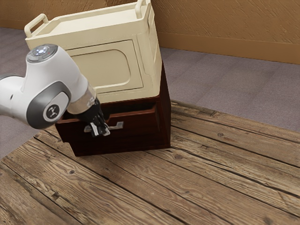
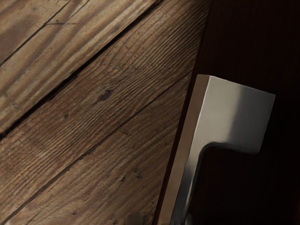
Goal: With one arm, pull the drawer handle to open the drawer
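My end effector (image 1: 100,131) meets the smooth, squared silvery handle (image 2: 236,117) at the exterior view's eight o'clock; its grip I cannot tell. The dark reddish drawer (image 1: 140,123) stands partly open above the grained-plank surface (image 1: 211,187).

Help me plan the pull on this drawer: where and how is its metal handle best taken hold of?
I'd grip the metal handle at the middle of its long bar, coming from in front of the drawer front, closing from above and below. The bar runs crosswise on that front, and its bent end holds it off the face, which should leave room behind.
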You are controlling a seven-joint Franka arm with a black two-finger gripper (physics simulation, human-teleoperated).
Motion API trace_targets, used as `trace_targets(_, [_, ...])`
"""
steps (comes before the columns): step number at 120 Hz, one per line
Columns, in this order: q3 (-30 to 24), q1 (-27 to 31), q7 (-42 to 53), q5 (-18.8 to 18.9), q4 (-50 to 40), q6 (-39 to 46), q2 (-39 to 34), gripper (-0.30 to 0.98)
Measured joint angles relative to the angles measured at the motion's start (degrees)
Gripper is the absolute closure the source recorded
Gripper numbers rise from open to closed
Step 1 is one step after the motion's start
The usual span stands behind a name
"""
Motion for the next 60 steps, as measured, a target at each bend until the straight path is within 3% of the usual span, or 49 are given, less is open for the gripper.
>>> trace_targets(60, [0.22, -3.00, 0.38, -0.41, -4.20, -4.13, -5.30, 0.79])
